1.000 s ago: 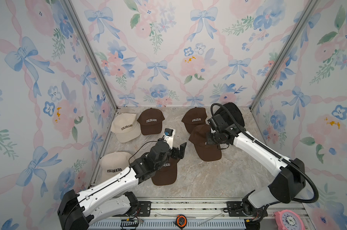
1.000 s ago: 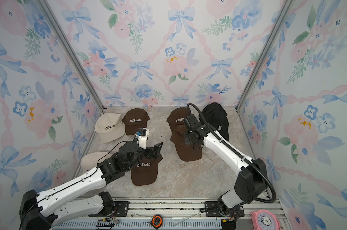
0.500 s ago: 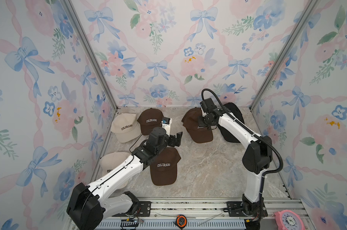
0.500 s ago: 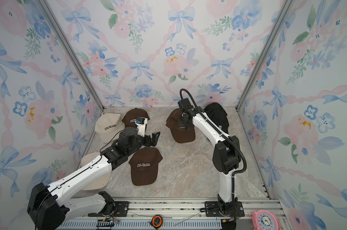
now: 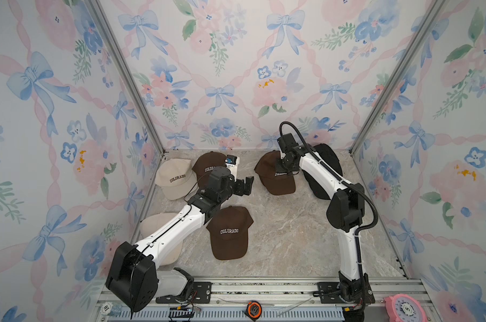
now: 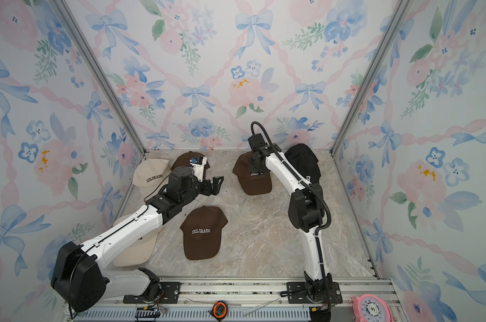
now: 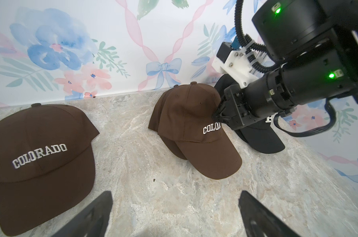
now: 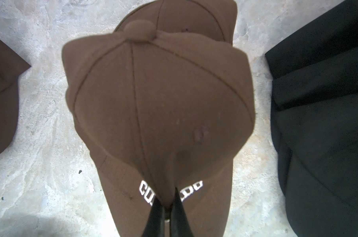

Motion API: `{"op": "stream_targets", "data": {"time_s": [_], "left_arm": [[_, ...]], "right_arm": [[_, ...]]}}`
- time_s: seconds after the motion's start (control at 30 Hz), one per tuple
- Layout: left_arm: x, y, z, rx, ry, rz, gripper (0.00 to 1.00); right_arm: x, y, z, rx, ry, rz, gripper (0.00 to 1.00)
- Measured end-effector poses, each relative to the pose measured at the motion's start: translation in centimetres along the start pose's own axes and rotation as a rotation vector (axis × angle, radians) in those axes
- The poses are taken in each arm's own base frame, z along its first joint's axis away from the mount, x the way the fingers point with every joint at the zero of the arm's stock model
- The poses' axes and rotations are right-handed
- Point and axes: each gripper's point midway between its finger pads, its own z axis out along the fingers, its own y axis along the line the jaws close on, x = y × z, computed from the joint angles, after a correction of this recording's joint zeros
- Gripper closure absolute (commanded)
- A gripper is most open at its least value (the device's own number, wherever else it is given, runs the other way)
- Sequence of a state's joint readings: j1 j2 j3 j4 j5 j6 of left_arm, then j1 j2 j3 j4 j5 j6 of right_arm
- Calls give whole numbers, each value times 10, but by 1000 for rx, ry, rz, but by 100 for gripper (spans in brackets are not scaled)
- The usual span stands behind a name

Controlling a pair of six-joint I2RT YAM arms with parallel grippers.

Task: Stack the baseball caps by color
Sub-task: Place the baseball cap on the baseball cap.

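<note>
Near the back wall, right gripper (image 8: 167, 207) pinched on soft front panel of top brown cap (image 8: 159, 98), puckering "COLORADO"; it sits on another brown cap (image 7: 163, 115), black caps (image 7: 260, 139) beside. Left gripper (image 7: 174, 213) spread wide, empty, over marbled floor (image 5: 286, 237). Cream cap (image 5: 174, 178) far left, curved brim

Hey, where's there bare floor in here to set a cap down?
Widest bare marble: between the lone brown cap and the right arm's base, toward the front rail. A narrower strip runs between the open left pincer and the brown stack. The left wall is crowded with cream caps.
</note>
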State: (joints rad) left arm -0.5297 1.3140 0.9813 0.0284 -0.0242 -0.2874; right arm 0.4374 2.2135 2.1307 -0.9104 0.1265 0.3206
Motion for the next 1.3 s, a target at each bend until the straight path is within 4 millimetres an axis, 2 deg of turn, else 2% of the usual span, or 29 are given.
{"op": "stream_targets", "data": {"time_s": [0.17, 0.43, 0.6, 0.93, 1.3], "left_arm": [[-2, 0, 2, 9, 2, 1, 2], [-4, 0, 2, 14, 0, 15, 2], [-6, 0, 2, 14, -2, 21, 2], [-2, 9, 2, -7, 16, 30, 2], [-4, 17, 2, -18, 16, 35, 2]], "right_arm": [[5, 0, 11, 8, 23, -3, 96], [10, 0, 35, 23, 39, 9, 80], [13, -3, 49, 35, 50, 16, 78], [4, -4, 53, 32, 28, 66, 78], [-16, -21, 63, 39, -8, 154, 77]]}}
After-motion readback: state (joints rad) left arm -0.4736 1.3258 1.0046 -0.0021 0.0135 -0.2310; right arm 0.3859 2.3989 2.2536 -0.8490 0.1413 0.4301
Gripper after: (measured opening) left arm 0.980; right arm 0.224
